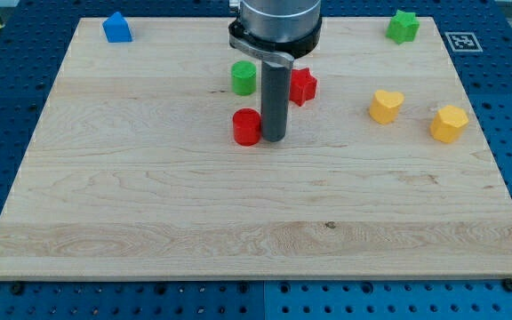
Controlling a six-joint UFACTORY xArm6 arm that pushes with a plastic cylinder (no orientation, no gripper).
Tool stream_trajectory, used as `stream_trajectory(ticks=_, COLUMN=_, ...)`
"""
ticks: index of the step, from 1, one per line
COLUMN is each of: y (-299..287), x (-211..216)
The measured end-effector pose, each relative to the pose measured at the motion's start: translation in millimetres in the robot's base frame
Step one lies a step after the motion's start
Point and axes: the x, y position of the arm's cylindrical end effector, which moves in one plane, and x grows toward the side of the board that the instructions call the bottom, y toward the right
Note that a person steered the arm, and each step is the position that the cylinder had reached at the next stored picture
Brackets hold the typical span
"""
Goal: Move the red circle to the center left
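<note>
- You are looking at a pale wooden desk (256, 231) set on a blue perforated base (7, 53).
- The red circle (247, 127) stands upright near the middle of the desk, slightly toward the view's top; it is not at the center left.
- The tip (274, 140) sits on the desk just beside the red circle, on the view's right of it, touching or nearly so; you cannot tell which from this view.
- The arm carries no pincer, only the dark rod (274, 98), so no apart or together state applies.
- A green circle (244, 77) stands near the red circle, toward the view's top and just left of the rod.
- A red star-like block (304, 85) lies just right of the rod, partly hidden behind it.
- A yellow heart-like block (385, 105) and a yellow hexagon-like block (449, 123) lie near each other at the view's right, apart.
- A green star-like block (403, 26) sits at the top right corner.
- A blue house-shaped block (116, 28) sits at the top left corner.
- A black-and-white marker (462, 41) lies off the desk at the top right.
</note>
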Motion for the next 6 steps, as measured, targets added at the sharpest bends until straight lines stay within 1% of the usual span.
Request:
stream_trajectory(ticks=1, y=-56.3, x=-3.3)
stream_trajectory(ticks=2, y=-107.8, x=-39.5)
stream_trajectory(ticks=3, y=-127.4, x=-62.7)
stream_trajectory(ticks=4, y=-129.2, x=-76.1)
stream_trajectory(ticks=5, y=-178.8, x=-77.2)
stream_trajectory(ticks=6, y=-214.5, x=-77.2)
